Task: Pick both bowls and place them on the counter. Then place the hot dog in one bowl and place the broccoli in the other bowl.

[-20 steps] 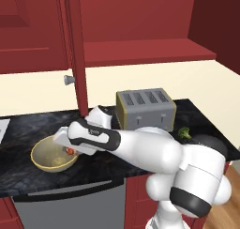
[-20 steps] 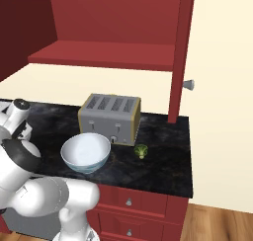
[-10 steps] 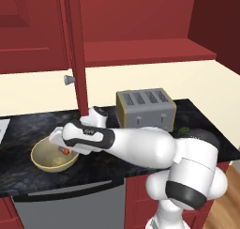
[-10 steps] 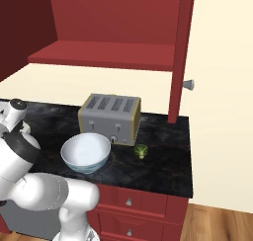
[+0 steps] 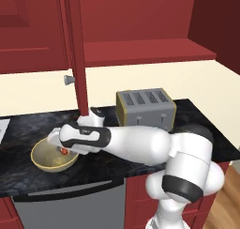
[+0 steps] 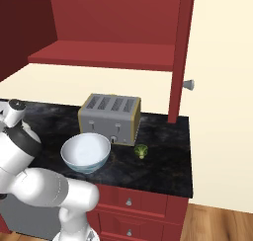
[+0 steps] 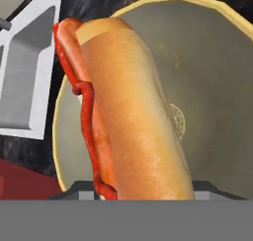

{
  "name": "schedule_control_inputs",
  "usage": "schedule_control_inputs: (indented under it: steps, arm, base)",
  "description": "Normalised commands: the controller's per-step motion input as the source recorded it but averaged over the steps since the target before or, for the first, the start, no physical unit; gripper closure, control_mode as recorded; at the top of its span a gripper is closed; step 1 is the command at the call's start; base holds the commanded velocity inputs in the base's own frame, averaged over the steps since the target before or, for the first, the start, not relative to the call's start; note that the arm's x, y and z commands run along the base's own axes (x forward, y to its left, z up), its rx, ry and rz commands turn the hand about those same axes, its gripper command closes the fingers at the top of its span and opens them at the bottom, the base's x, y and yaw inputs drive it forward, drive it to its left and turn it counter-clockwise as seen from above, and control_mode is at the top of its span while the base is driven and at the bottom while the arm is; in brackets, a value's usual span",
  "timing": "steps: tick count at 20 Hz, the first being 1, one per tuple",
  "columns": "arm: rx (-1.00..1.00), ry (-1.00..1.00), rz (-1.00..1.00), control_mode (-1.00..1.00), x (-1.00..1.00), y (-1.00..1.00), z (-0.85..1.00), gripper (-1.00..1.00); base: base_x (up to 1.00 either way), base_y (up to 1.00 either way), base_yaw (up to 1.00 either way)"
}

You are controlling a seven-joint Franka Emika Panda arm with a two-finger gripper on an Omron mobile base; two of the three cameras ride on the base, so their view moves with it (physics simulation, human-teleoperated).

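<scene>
Two bowls are seen standing on the counter (image 5: 28,176): the olive-tan bowl (image 5: 46,156) toward the left end and the white blue-patterned bowl (image 6: 85,152) in front of the toaster (image 6: 109,118), well apart from each other. The gripper (image 5: 62,149) is held over the olive-tan bowl, and the hot dog (image 7: 123,111) is clamped between its fingers, the jaws partly closed around the bun. In the hand view the hot dog is shown lengthwise above the olive-tan bowl's hollow, with its reddish sausage along one side of the bun. The broccoli (image 6: 141,151) is seen lying on the counter just beside the toaster's front corner, near the white bowl but apart from it.
</scene>
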Motion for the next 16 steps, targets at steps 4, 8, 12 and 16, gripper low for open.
schedule_control_inputs:
  steps: [4, 8, 12, 16]
  arm:
    - [-0.04, -0.01, 0.0, -1.0, 0.0, 0.04, -0.19, 1.0]
    - [-0.05, 0.0, 0.0, -1.0, 0.0, 0.1, -0.21, 1.0]
    - [-0.04, 0.0, 0.0, -1.0, 0.0, 0.09, -0.19, 1.0]
    - [0.0, 0.0, 0.0, -1.0, 0.0, 0.06, -0.05, 1.0]
  base:
    - [0.0, 0.0, 0.0]
    - [0.0, 0.0, 0.0]
    - [0.0, 0.0, 0.0]
    - [0.0, 0.0, 0.0]
